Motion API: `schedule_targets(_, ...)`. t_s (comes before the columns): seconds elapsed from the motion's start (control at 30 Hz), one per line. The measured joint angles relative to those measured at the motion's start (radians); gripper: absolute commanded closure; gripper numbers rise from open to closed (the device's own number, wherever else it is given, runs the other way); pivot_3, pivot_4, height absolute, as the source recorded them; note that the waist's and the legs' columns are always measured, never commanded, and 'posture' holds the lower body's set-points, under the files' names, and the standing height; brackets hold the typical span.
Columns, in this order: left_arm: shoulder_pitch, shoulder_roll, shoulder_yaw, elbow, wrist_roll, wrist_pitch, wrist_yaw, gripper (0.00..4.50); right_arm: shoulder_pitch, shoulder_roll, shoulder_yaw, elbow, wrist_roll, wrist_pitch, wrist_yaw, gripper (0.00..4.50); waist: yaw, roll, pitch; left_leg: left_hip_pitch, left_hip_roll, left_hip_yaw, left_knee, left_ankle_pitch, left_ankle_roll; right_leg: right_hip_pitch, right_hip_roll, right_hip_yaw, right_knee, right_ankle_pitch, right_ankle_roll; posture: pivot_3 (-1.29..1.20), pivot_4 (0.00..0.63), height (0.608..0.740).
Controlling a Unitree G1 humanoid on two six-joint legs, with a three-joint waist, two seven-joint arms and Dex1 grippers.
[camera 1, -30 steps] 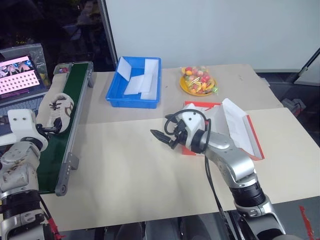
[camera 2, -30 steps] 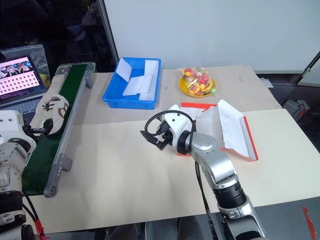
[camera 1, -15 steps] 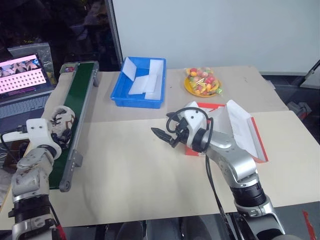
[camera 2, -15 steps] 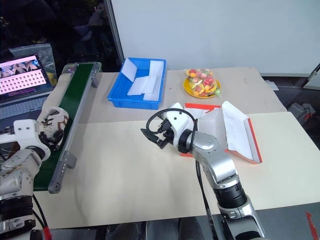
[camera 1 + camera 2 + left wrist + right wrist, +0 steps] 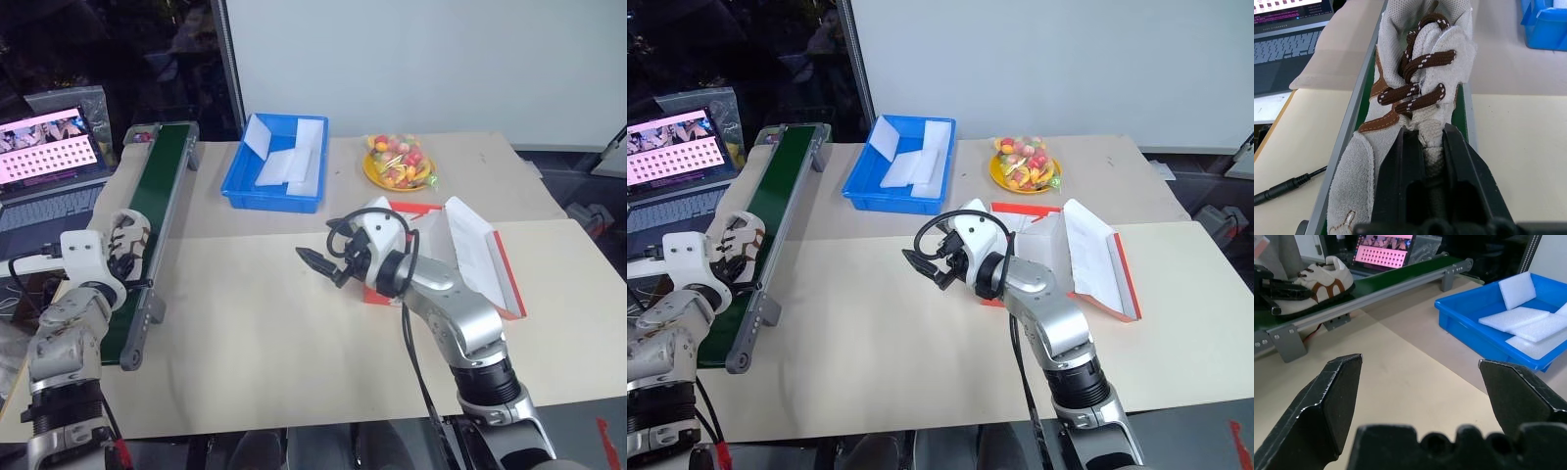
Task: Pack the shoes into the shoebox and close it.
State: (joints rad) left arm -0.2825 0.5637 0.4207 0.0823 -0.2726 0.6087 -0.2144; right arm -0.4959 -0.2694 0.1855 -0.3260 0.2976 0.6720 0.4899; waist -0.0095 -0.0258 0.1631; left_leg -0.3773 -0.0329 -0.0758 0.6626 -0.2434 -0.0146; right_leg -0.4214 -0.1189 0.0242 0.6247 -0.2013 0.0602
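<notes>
Cream suede with dark brown laces is what I have in the left gripper: the 2 black fingers are pressed together on the upper just below the laces, at the toe end of 1 shoe, which lies on the green conveyor belt at the left edge of the table. I see only this 1 shoe. The right gripper hangs over bare table near the middle, its fingers spread wide with nothing between them, pointing left toward the belt. The shoebox sits just right of it, red outside and white inside, lid tipped open toward the right; the right arm hides most of its inside, so I cannot tell whether a shoe is already in it.

My worry is the grip. I am pinching only the soft front of the upper, with the laces and heel out beyond the fingers, so I judge that on lifting the heel may sag, swing, or the fabric may slide out. The belt's raised side rail runs along the shoe, and a low carry to the right could catch the sole on it. The box is well apart from the shoe, far across the table, and the right arm sits between them, so the carry or a hand-over risks a knock against the box or arm. The blue bin and the yellow plate of fruit lie at the far side, off my path
</notes>
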Motion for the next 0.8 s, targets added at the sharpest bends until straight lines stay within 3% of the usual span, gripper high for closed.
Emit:
schedule_targets(0.2,-0.051,0.001,-0.168,-0.106,0.203,-0.115,0.114,4.43,-0.002,0.028,-0.030,0.000,0.027,0.022,-0.012,0.00,-0.002,-0.005,0.003,-0.005,0.000,-0.001,0.000,0.000,-0.001,-0.003,0.000,-0.001,-0.001,0.001,-0.001,0.00,0.150,0.740)
schedule_targets(0.3,-0.131,-0.046,-0.268,-0.245,0.257,-0.150,0.124,4.43,-0.057,0.146,-0.150,0.052,0.111,0.117,-0.107,0.00,-0.003,-0.005,0.003,-0.007,0.000,-0.001,0.000,0.000,-0.001,-0.004,0.000,0.000,0.000,0.001,-0.002,0.00,0.150,0.740)
schedule_targets(0.43,-0.147,-0.131,-0.374,-0.324,0.249,-0.137,0.087,4.43,-0.127,0.229,-0.304,0.116,0.202,0.210,-0.224,0.00,-0.012,-0.005,0.002,-0.007,0.001,-0.001,-0.002,0.000,0.000,-0.005,0.001,0.000,0.000,0.001,-0.002,0.00,0.150,0.740)
schedule_targets(0.57,-0.109,-0.257,-0.446,-0.350,0.121,-0.064,-0.025,4.43,-0.223,0.339,-0.580,0.224,0.417,0.343,-0.401,0.00,-0.020,-0.004,0.003,-0.010,0.003,-0.001,-0.002,0.000,0.000,-0.007,0.003,0.000,0.000,0.001,-0.002,0.00,0.150,0.740)
schedule_targets(0.8,-0.139,-0.302,-0.517,-0.396,0.033,-0.004,-0.132,4.43,-0.249,0.353,-0.688,0.276,0.593,0.459,-0.539,0.00,-0.037,-0.002,0.003,-0.010,0.004,0.001,-0.002,0.000,0.001,-0.009,0.005,0.002,0.000,0.001,-0.002,0.00,0.150,0.740)
